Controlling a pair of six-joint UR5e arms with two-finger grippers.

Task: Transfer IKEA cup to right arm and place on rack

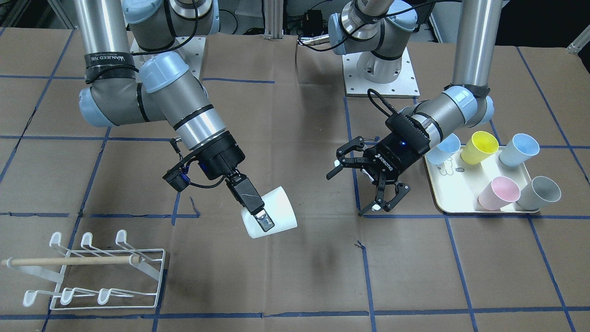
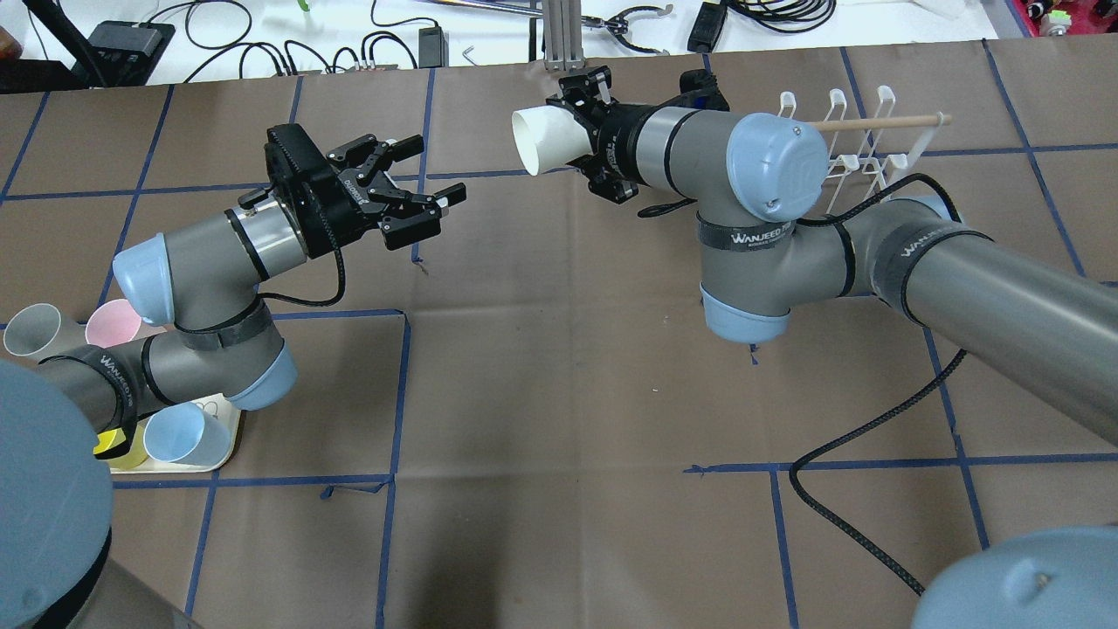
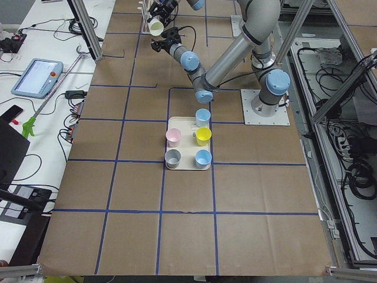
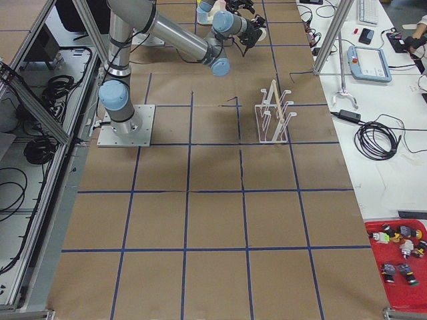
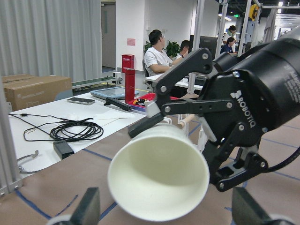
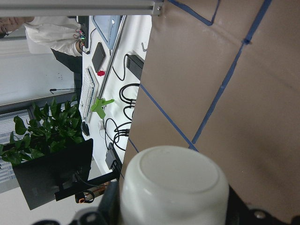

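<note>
The hand-over part looks finished and the carry to the rack [image 1: 138,251] is the step in hand. The right claw [image 1: 260,216] is clamped on the white cup [image 1: 281,207], its fingers pinching the wall near the base. The left claw [image 1: 346,194] stands with its jaws spread wide and nothing between them, well apart from the cup. In the front-facing view the cup hangs in the air just left of and below the frame's centre, over bare table [image 1: 295,286]. The rack sits in the lower left corner and the tray [image 1: 456,196] of coloured cups at the right edge. The cup lies on its side, its long axis running roughly level across the table from one arm toward the other. Its base is toward the right wrist and its open mouth faces the left claw, as the left wrist view shows it rim-on. The next move probably calls for the right arm to swing toward the rack. It would then rotate the wrist until the mouth points down and line the opening over one round-tipped peg before lowering. Letting go too soon could drop the cup between the wires.
</note>
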